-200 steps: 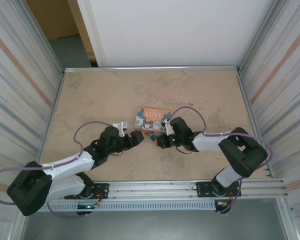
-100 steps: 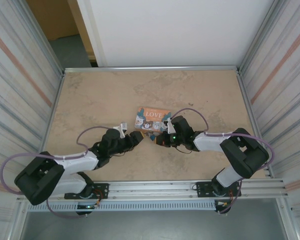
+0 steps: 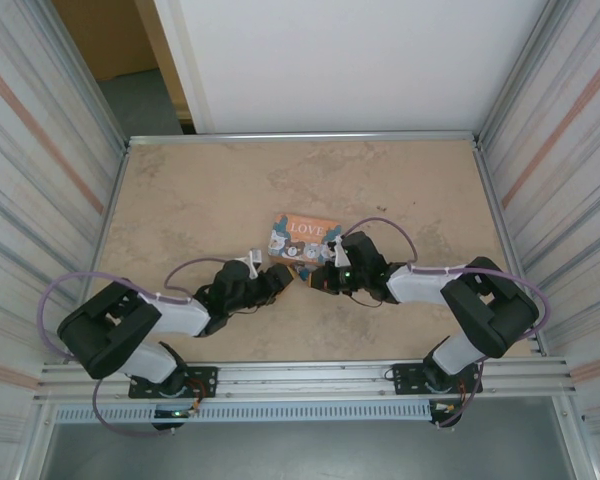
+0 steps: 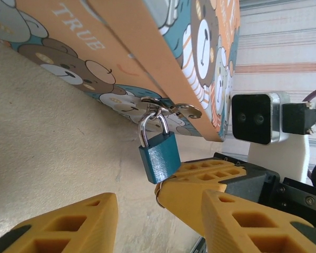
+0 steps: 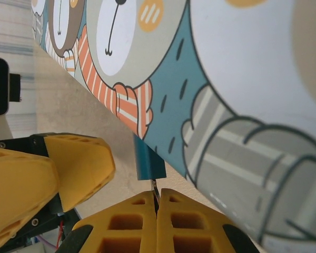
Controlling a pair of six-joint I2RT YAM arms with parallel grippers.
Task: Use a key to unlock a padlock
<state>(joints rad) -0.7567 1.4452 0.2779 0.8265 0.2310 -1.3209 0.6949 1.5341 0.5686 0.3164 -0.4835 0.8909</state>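
**Desk:** What are you seeing of the room?

**Operator:** I'm looking down on a beige, marbled table. Ribbed metal walls are standing at 9 and 3 o'clock, and a white panel is closing off 12. An aluminium rail is running along the 6 o'clock edge.

**Desk:** Where is the lock sitting?

**Operator:** The orange box is lying about mid-table. The padlock is hanging on the box's 6 o'clock face, its shackle passing through the hasp.

**Desk:** And your grippers?

**Operator:** I'm bringing the right gripper in from 4 o'clock of the padlock. Its fingers are pressing together on the key, and the key's tip is meeting the padlock's underside. The left gripper is reaching in from 8 o'clock. Its fingers are standing apart, gripping nothing, just beside the padlock. The two grippers are nearly touching below the box's near edge.
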